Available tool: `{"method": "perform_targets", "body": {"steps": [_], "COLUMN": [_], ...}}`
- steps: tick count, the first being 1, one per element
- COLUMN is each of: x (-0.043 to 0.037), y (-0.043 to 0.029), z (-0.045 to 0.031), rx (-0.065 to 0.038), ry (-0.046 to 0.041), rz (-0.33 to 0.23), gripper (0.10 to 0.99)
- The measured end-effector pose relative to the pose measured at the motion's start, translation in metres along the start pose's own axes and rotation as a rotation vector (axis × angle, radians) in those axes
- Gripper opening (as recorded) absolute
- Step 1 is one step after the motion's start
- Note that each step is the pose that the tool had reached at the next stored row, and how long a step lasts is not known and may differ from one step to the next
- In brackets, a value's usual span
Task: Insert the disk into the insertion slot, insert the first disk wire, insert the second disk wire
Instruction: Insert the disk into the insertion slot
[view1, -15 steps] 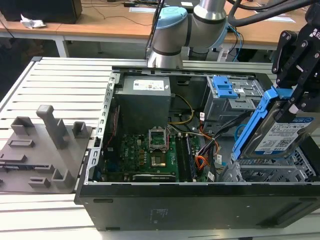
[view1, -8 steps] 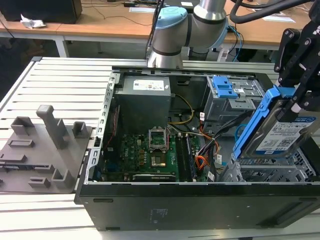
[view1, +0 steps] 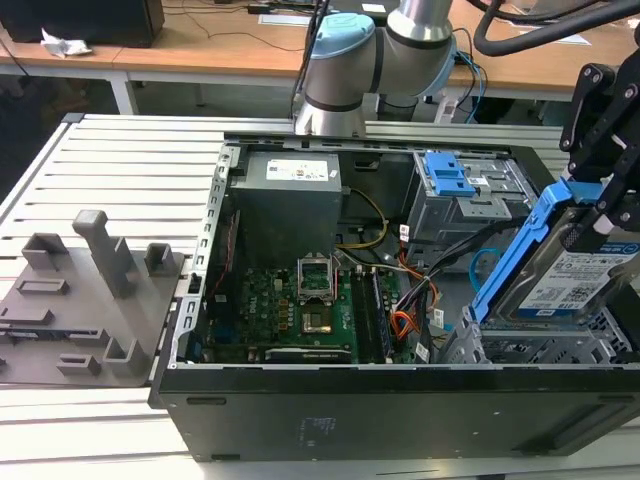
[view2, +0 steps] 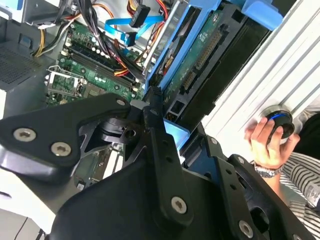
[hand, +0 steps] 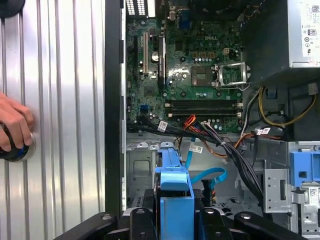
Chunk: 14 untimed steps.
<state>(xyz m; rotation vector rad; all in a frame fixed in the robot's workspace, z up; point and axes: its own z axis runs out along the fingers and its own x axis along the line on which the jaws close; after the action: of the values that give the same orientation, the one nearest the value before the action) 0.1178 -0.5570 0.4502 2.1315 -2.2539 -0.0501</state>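
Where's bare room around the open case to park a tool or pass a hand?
Free: the slatted table beyond the grey fixture plate, on the exterior view's left of the case; also the motherboard area beside the power supply, low parts only. Crowded: the cables between motherboard and insertion slot, where the gripper holds the disk tilted.

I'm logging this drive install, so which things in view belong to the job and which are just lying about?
Job: gripper, closed on the tilted disk; insertion slot at its lower end.
Lying about: grey fixture plate, blue-latched bay, motherboard, power supply, a person's hand on a knob.
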Motion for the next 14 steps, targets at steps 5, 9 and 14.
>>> {"method": "perform_targets", "body": {"steps": [5, 9, 14], "x": [-0.0001, -0.0002, -0.0002], "y": [-0.003, -0.0035, -0.0037], "z": [0.0078, 0.0176, 0.0219], "rx": [-0.009, -0.01, -0.01], "ry": [-0.0002, 0.0002, 0.0], "rz": [0.008, 0.008, 0.008], "gripper": [0.365, 0.365, 0.365]}}
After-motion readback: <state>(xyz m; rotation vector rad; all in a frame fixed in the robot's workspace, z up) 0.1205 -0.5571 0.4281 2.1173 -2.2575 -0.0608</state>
